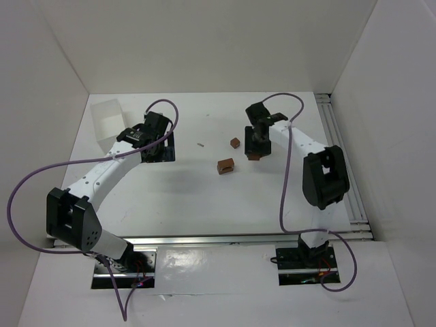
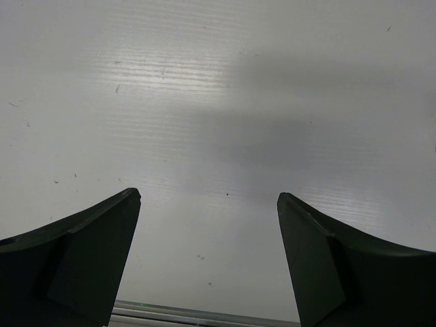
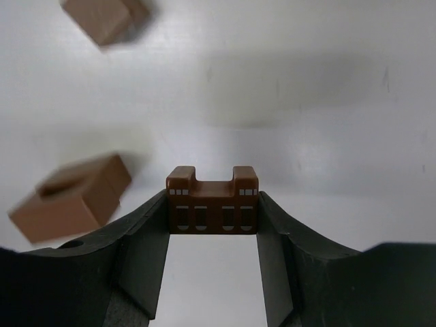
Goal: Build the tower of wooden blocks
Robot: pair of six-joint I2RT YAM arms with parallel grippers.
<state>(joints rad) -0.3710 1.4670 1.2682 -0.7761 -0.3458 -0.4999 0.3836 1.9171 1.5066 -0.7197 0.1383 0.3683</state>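
Observation:
My right gripper (image 1: 255, 152) (image 3: 212, 208) is shut on a dark reddish-brown wood block (image 3: 212, 204) (image 1: 254, 157) with a notched top and painted windows, pinched between the fingertips. Two more wood blocks lie singly on the table to its left: a hollow-topped one (image 1: 225, 165) (image 3: 68, 201) and a smaller cube (image 1: 235, 143) (image 3: 105, 17). No tower shows in any view. My left gripper (image 1: 159, 146) (image 2: 208, 199) hangs open over bare white table at the left, nothing between its fingers.
A translucent white tray (image 1: 109, 122) stands at the back left beside the left arm. A tiny dark speck (image 1: 201, 144) lies mid-table. White walls close in the table on three sides. A metal rail (image 1: 344, 163) runs along the right edge.

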